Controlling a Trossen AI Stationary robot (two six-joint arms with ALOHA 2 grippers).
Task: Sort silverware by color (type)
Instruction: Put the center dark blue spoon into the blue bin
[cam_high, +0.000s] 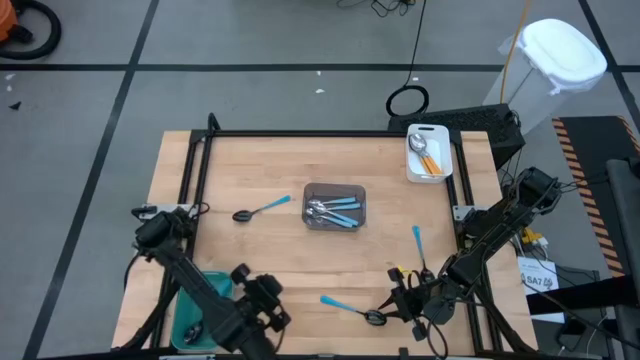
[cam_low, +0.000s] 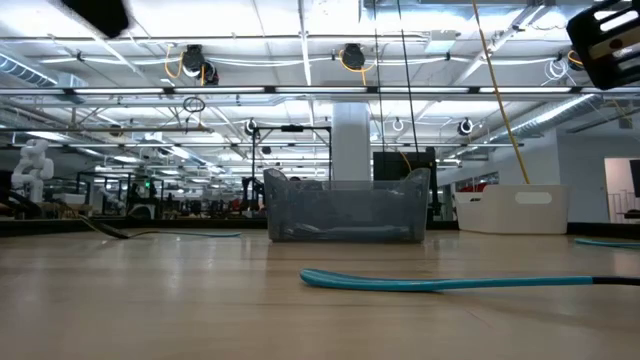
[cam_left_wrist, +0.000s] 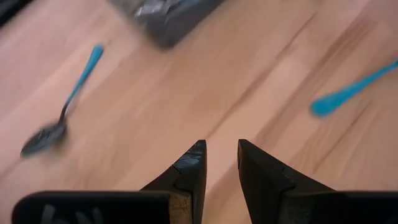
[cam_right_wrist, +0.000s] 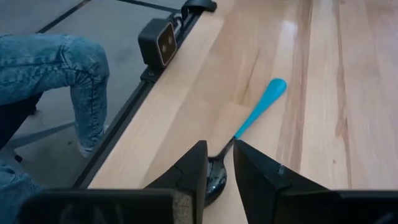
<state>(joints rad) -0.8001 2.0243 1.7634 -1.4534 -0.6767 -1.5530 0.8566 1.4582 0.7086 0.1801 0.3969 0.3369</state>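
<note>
A black-bowled spoon with a light-blue handle (cam_high: 350, 309) lies flat near the table's near edge; it also shows in the low view as a spoon handle (cam_low: 440, 283). My right gripper (cam_right_wrist: 217, 163) hovers low over it, narrowly open. Its fingers are above the black bowl (cam_right_wrist: 216, 177), and they do not touch it. My left gripper (cam_left_wrist: 221, 155) is open over bare wood at the near left. A second black spoon (cam_high: 260, 209) lies left of the grey bin (cam_high: 335, 190), which holds silver spoons. Another blue handle (cam_high: 417, 240) lies beside the right arm.
A white tray (cam_high: 428, 133) at the far right holds orange-handled spoons. A teal bin (cam_high: 190, 305) sits under the left arm at the near-left corner. A small camera (cam_right_wrist: 163, 40) is mounted on the near edge, and a person's jeans-clad legs (cam_right_wrist: 56, 68) are beyond it.
</note>
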